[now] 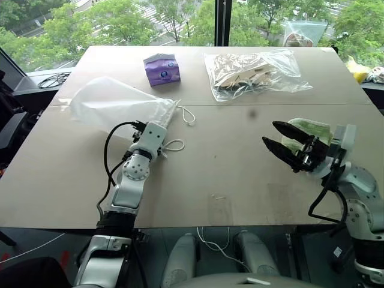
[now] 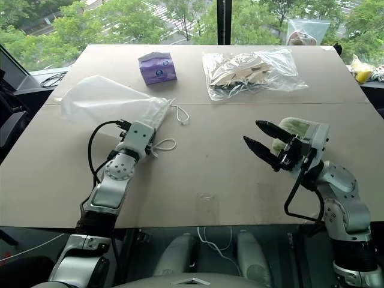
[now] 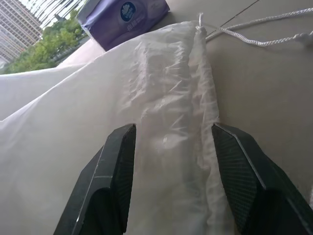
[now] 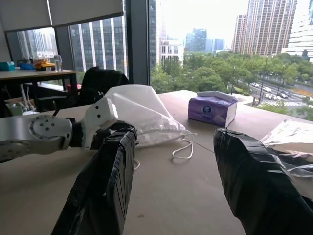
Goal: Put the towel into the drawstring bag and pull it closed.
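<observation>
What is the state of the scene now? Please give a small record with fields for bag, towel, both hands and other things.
drawstring bag: lies flat on the table, gathered mouth toward the left hand
towel: on the table, behind the right hand's fingers
left hand: open, fingers on either side of the bag's gathered mouth
right hand: open, raised above the table
cords: loose on the table
other things: purple tissue box, clear plastic bag

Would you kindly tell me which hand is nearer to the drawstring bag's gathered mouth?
Left. The left hand straddles the drawstring bag at its mouth; the right hand hovers far across the table.
</observation>
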{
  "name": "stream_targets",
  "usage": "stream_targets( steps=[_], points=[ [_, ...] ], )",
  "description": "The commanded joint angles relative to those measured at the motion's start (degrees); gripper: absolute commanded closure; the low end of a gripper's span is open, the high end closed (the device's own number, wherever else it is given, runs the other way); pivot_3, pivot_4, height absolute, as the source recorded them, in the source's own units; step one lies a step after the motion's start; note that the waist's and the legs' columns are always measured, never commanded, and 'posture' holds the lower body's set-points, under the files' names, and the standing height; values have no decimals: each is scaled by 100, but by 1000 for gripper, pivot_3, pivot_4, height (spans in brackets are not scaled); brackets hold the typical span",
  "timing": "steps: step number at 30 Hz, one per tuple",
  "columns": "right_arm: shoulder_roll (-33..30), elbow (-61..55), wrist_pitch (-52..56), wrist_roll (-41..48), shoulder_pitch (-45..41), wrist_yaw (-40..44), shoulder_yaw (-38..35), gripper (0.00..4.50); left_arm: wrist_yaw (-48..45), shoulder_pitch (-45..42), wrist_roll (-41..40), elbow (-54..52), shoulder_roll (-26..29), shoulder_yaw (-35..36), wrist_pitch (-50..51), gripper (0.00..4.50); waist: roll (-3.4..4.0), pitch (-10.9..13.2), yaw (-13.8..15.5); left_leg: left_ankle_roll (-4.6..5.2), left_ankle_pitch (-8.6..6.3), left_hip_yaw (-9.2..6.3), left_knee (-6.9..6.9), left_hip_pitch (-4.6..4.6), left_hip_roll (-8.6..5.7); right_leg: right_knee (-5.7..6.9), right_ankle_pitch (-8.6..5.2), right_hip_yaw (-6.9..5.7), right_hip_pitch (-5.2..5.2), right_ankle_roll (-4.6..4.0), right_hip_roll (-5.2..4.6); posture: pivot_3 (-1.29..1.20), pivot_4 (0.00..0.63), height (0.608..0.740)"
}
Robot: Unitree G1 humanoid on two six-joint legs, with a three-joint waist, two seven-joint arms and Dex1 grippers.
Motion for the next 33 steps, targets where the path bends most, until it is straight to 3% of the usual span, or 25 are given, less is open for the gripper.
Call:
stream_targets(
  steps=[1, 5, 9, 12, 13, 18, 23, 27, 28, 31, 33],
  points=[
    [-111, -234, -146, -57, 7, -5, -213, 1786, 266, -124, 383, 64, 134, -134, -171, 1996, 0, 0, 4, 0, 0, 0, 0, 0, 0, 0, 0, 0, 0, 0, 0, 0, 150, 740],
    [-131, -246, -141, -59, 8, -42, -265, 1786, 573, -183, 416, 126, 53, -46, -253, 1996, 0, 0, 8, 0, 0, -2, 0, 0, 0, 0, 0, -2, 1, 0, -1, 0, 150, 740],
    [-115, -286, -115, -91, -9, -87, -282, 1786, 823, -198, 455, 114, 90, 67, -256, 3031, 0, 0, 5, 0, 0, -4, 0, 0, 0, 1, 3, -3, 1, -5, -2, 0, 150, 740],
    [-122, -295, -104, -95, -21, -120, -308, 1786, 994, -182, 496, 93, 177, 156, -257, 4355, 0, 0, 8, 0, 0, -6, 0, 0, -1, 3, 9, -5, 1, -14, -2, 0, 150, 740],
    [-129, -300, -100, -93, -23, -130, -316, 1786, 1040, -177, 503, 96, 204, 183, -255, 4460, 0, 0, 8, 0, 0, -7, 0, 0, -1, 4, 9, -6, 1, -14, -2, 0, 150, 740],
    [-176, -251, -49, -260, -54, -411, -413, 1786, 1065, -224, 455, 50, 268, 258, -293, 4460, 0, 0, 8, 0, 0, -7, 1, 0, -1, 5, 9, -6, 1, -14, -2, 0, 150, 740],
    [-317, -5, 424, -1615, -247, -1985, -478, 1786, 580, -401, 191, -420, 249, 234, -222, 4460, 0, 0, 32, -1, 0, -7, 2, -2, -4, 5, 11, -7, 0, -18, -6, 0, 150, 740],
    [-829, -59, 1386, -2202, -123, -2425, -449, 1786, 85, -562, -139, -912, 196, 318, 191, 4460, 0, 0, 98, -2, 1, -6, 4, -5, -6, 5, 12, -8, 0, -19, -8, 0, 150, 740],
    [-881, -64, 1483, -2253, -133, -2490, -487, 1209, -29, -624, -269, -1033, 170, 362, 309, 4500, -1, 0, 113, -2, 1, -6, 3, -5, -6, 5, 12, -7, 0, -19, -8, 0, 150, 740],
    [-1114, -273, 1690, -2357, -87, -2336, -311, 141, -372, -855, -700, -1356, 72, 522, 845, 4500, -1, 0, 112, -1, 1, -6, 1, -6, -6, 4, 12, -7, -1, -20, -7, 0, 150, 740],
    [-1191, -433, 1767, -2452, 14, -2209, -61, 57, -544, -1011, -880, -1474, 32, 572, 1133, 4500, -1, 0, 103, -1, 1, -8, 1, -6, -6, 4, 9, -8, -1, -16, -4, 0, 150, 740]
  ],
)
